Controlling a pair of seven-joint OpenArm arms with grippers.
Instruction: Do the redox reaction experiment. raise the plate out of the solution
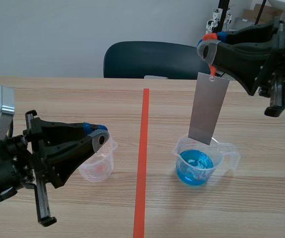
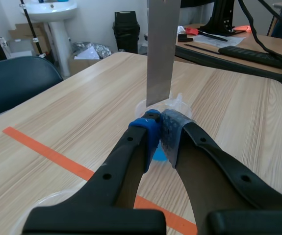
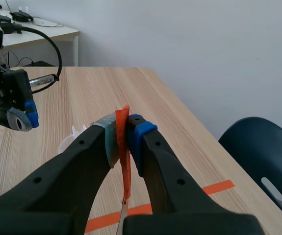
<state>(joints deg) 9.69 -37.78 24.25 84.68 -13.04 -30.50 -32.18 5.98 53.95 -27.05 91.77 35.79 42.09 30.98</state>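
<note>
Now: right gripper [image 1: 209, 47] pinches orange tag [image 3: 125, 147]; plate [image 1: 209, 106] dangles over beaker [image 1: 182, 145], lower edge near rim, apparently out of blue solution [image 1: 194, 166] | left gripper [image 1: 100, 136] clenched empty | step: lift nearly done; next: steady rise.

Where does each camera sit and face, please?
Scene view: sits between the arms, faces across the table to the chair; left gripper and right gripper show.
Left wrist view: rides the left arm, looks past its own shut gripper at the grey plate.
Right wrist view: rides the right arm, looks past its own gripper, shut on the orange strip, toward the left gripper.
Shared: scene and left wrist views both show the grey plate and tape line.
</note>
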